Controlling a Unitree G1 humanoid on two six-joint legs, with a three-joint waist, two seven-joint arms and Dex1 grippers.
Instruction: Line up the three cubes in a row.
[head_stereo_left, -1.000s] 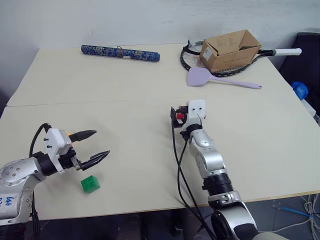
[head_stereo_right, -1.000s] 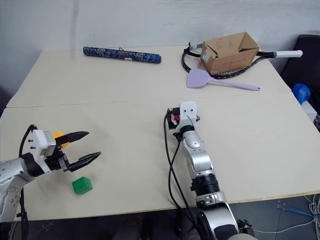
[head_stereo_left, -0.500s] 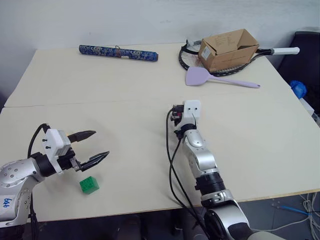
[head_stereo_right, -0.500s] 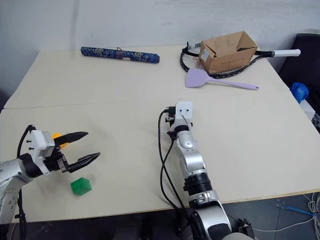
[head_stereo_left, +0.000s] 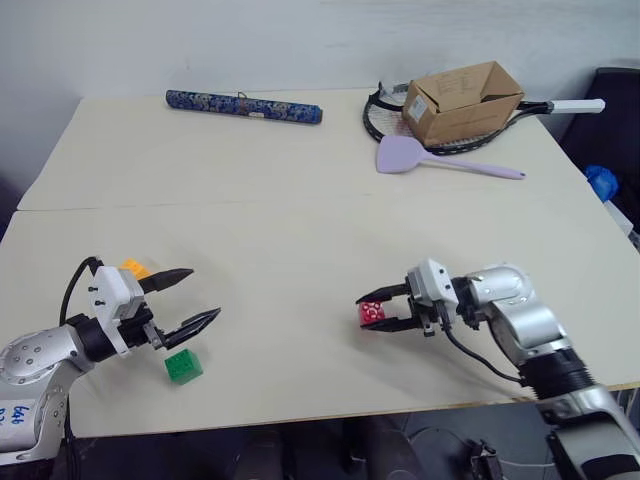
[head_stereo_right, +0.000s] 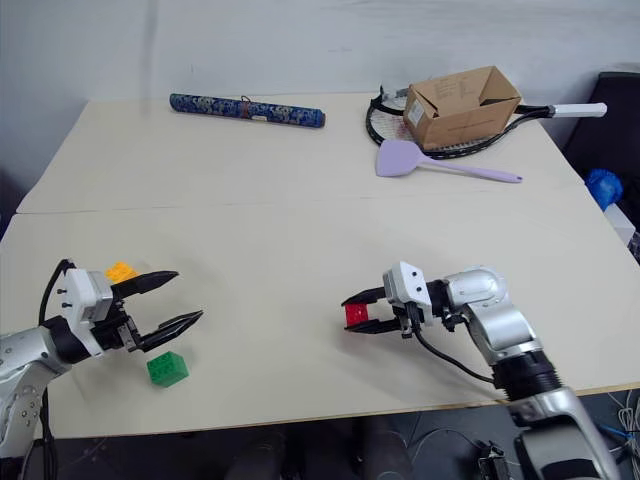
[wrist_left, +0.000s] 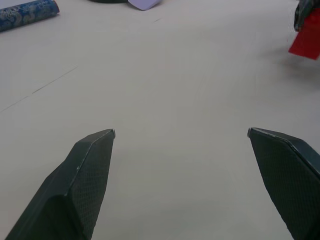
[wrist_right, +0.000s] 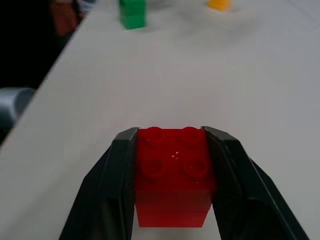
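Note:
My right gripper (head_stereo_left: 364, 313) is shut on the red cube (head_stereo_left: 373, 314), low over the table (head_stereo_left: 300, 240) right of centre near the front. In the right wrist view the black fingers (wrist_right: 117, 165) press on both sides of the studded red cube (wrist_right: 173, 170). At the front left, my left gripper (head_stereo_left: 205, 292) is open with nothing between its fingers. The green cube (head_stereo_left: 181, 364) lies on the table just in front of it, and the yellow-orange cube (head_stereo_left: 135, 268) lies just behind it. The left wrist view looks between that gripper's wide-apart fingertips (wrist_left: 95, 150) towards the red cube (wrist_left: 306, 37).
A blue patterned roll (head_stereo_left: 243, 105) lies at the back of the table. At the back right, a cardboard box (head_stereo_left: 462, 100) sits on a racket (head_stereo_left: 385, 118), with a purple spatula (head_stereo_left: 440, 160) beside them. A seam (head_stereo_left: 200, 207) crosses the tabletop.
My right arm has swung round so its gripper now points left, and the red cube in it has come nearer the front edge. The left gripper stayed in place, open.

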